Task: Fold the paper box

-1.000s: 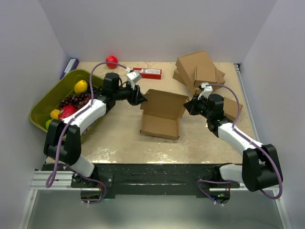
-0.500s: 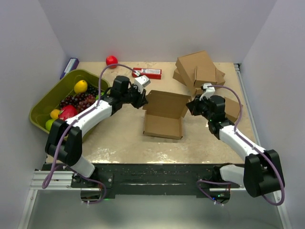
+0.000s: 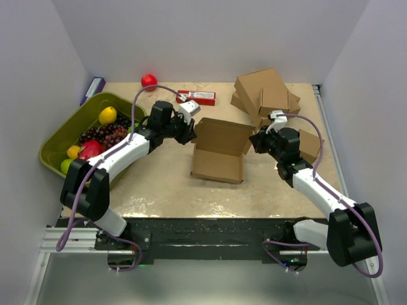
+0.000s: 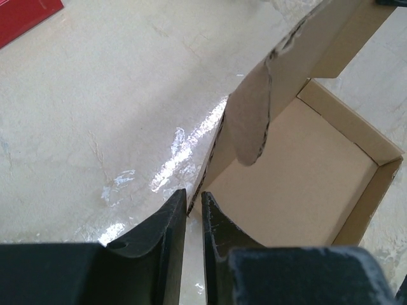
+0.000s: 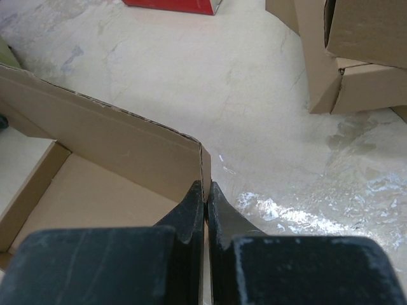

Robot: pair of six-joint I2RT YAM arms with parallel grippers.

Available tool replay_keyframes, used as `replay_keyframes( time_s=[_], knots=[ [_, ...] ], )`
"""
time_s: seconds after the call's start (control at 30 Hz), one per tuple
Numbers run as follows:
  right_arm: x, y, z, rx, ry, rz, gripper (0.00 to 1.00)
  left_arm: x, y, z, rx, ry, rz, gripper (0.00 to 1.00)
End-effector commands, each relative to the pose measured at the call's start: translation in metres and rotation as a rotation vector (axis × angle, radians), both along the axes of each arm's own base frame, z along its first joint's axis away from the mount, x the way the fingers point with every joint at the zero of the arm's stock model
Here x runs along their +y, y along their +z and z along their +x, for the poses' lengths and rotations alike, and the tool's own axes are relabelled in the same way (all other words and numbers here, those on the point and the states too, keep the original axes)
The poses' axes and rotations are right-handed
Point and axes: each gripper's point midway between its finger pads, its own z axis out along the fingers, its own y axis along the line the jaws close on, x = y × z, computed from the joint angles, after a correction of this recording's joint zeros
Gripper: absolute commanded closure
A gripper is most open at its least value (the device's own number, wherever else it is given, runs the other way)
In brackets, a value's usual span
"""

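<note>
While only the right side of the paper box [image 3: 216, 166] is pinched, the job is to square its walls evenly. On the left, just past the green fruit bin [image 3: 60, 136], my left claw [image 4: 193, 194] is closing on the thin edge of the box's left wall, below the rounded flap [image 4: 251, 121]. The box sits mid-tabletop [image 3: 159, 187], with its tray walls up and its lid open toward the far side. On the right, my right claw [image 5: 205, 185] is clamped tight on the right wall's top corner. To do this well, I judge I should pull both walls equally, spare the corrugation from crushing, and let neither grip drag the tray sideways.
</note>
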Motion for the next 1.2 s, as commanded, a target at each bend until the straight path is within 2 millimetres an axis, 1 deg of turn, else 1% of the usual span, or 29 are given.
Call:
replay_keyframes(
  time_s=[0.0,0.13,0.23,0.27,0.3,0.33,0.4,0.43,0.47,0.5,0.57,0.6,0.67,0.7,0.77,0.8,0.83,0.87,0.93,0.97,1.0,1.03,1.07,1.13,1.17],
  knots=[
    [0.003,0.011,0.004,-0.052,-0.002,-0.013,1.0,-0.014,0.021,0.005,-0.048,-0.033,-0.054,0.8],
    [0.006,0.011,0.003,-0.054,0.001,-0.025,1.0,-0.014,0.022,0.004,-0.052,-0.034,-0.058,0.8],
    [0.007,0.012,0.003,-0.059,-0.008,-0.029,1.0,-0.018,0.02,0.002,-0.046,-0.044,-0.06,0.89],
    [0.008,0.013,0.002,-0.061,-0.009,-0.03,1.0,-0.019,0.018,0.002,-0.042,-0.046,-0.058,0.93],
    [0.011,0.014,0.001,-0.065,-0.009,-0.032,1.0,-0.021,0.018,0.001,-0.041,-0.047,-0.057,0.94],
    [0.009,0.015,0.002,-0.071,-0.036,-0.042,1.0,-0.021,0.015,0.002,-0.034,-0.034,-0.045,0.95],
    [0.016,0.02,0.0,-0.086,-0.051,-0.055,1.0,-0.02,0.013,0.004,-0.029,-0.014,-0.035,0.96],
    [0.018,0.023,0.0,-0.095,-0.064,-0.059,1.0,-0.018,0.011,0.007,-0.028,0.009,-0.02,0.96],
    [0.01,0.024,0.003,-0.1,-0.126,-0.075,1.0,-0.015,0.01,0.009,-0.024,0.034,-0.016,0.97],
    [0.014,0.029,0.003,-0.109,-0.136,-0.065,1.0,-0.013,0.01,0.012,-0.028,0.053,-0.011,0.98],
    [0.009,0.032,0.006,-0.115,-0.192,-0.067,1.0,-0.008,0.011,0.02,-0.044,0.1,0.003,0.99],
    [0.005,0.035,0.008,-0.123,-0.236,-0.072,1.0,-0.008,0.015,0.022,-0.032,0.129,-0.015,0.99],
    [0.004,0.04,0.011,-0.141,-0.274,-0.063,1.0,-0.008,0.015,0.029,-0.017,0.177,-0.026,0.99],
    [0.002,0.047,0.013,-0.162,-0.307,-0.054,1.0,-0.008,0.018,0.035,-0.019,0.198,-0.03,1.0],
    [0.003,0.051,0.018,-0.172,-0.336,-0.052,1.0,-0.011,0.023,0.041,-0.014,0.225,-0.05,1.0],
    [0.005,0.056,0.02,-0.189,-0.349,-0.043,1.0,-0.009,0.02,0.046,-0.012,0.255,-0.044,1.0],
    [0.006,0.057,0.022,-0.192,-0.363,-0.042,1.0,-0.009,0.021,0.049,-0.016,0.275,-0.048,1.0],
    [0.008,0.063,0.026,-0.205,-0.375,-0.033,1.0,-0.012,0.022,0.05,-0.018,0.293,-0.059,1.0],
    [0.01,0.063,0.032,-0.208,-0.41,-0.03,1.0,-0.015,0.029,0.062,-0.064,0.342,-0.087,1.0],
    [0.011,0.068,0.036,-0.22,-0.421,-0.02,1.0,-0.02,0.028,0.062,-0.056,0.357,-0.107,1.0],
    [0.014,0.067,0.041,-0.229,-0.429,-0.015,1.0,-0.024,0.03,0.069,-0.07,0.371,-0.129,1.0],
    [0.012,0.069,0.043,-0.237,-0.447,-0.012,1.0,-0.024,0.029,0.073,-0.077,0.396,-0.134,1.0],
    [0.013,0.071,0.045,-0.244,-0.459,0.003,1.0,-0.028,0.029,0.074,-0.075,0.412,-0.15,1.0],
    [0.013,0.071,0.049,-0.267,-0.484,0.029,1.0,-0.032,0.034,0.082,-0.116,0.444,-0.191,1.0],
    [0.015,0.067,0.049,-0.264,-0.486,0.04,1.0,-0.036,0.027,0.079,-0.109,0.449,-0.201,1.0]
  ],
)
